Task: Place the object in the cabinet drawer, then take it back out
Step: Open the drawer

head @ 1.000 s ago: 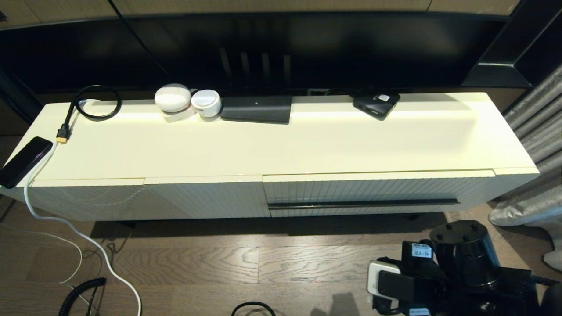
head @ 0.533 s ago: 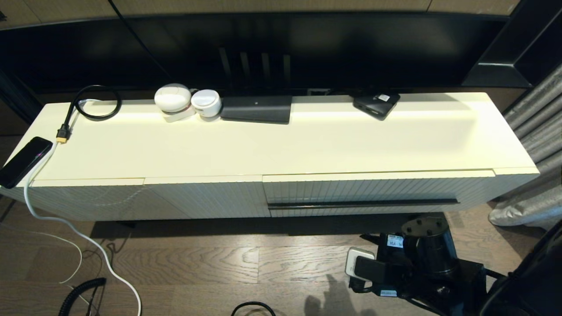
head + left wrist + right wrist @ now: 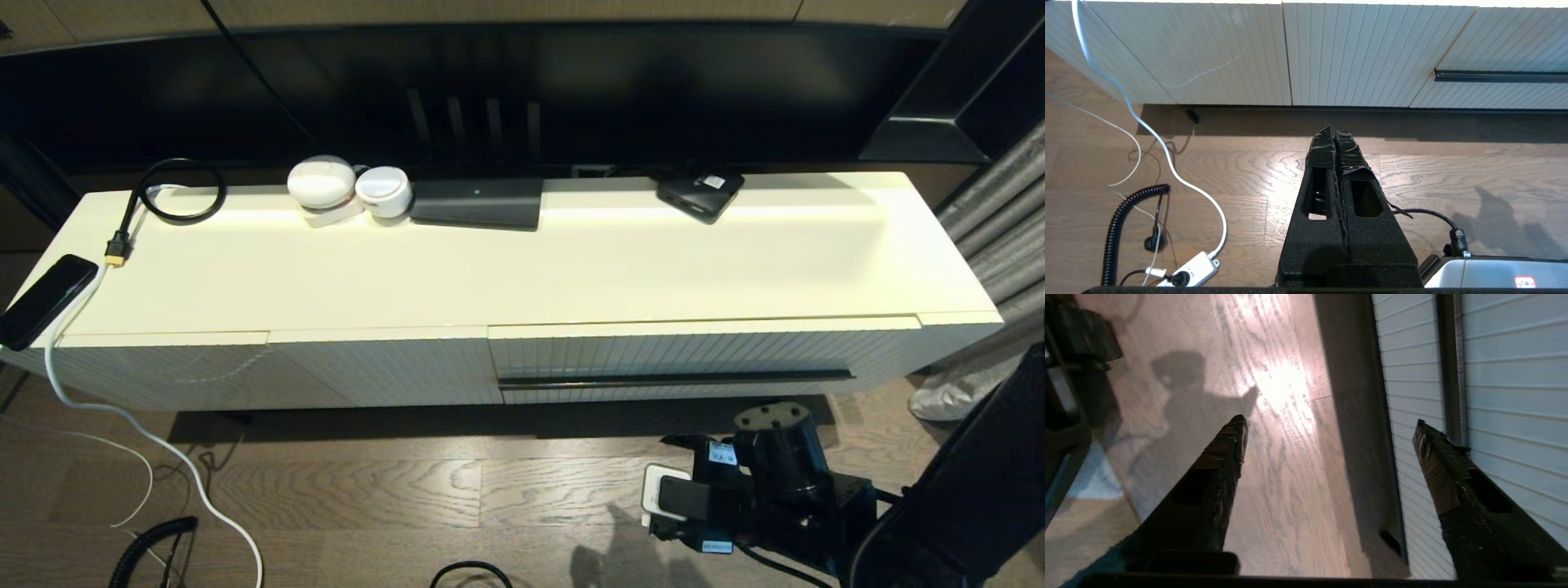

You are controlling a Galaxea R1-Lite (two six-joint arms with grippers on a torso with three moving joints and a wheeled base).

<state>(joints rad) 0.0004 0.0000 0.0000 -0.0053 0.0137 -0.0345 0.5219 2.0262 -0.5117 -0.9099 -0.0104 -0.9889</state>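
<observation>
The cabinet drawer is shut, its fluted cream front carrying a long black bar handle. My right arm hangs low over the wood floor just in front of the drawer's middle. In the right wrist view my right gripper is open and empty, turned sideways, one fingertip close to the fluted front beside the handle. My left gripper is shut and empty, low over the floor before the handle-less panels.
On the cabinet top stand two white round items, a black box, a small black device, a coiled black cable and a phone. White and black cables lie on the floor at left.
My right arm has moved left and forward toward the drawer front, its gripper opening. The drawer and the items on top have not moved.
</observation>
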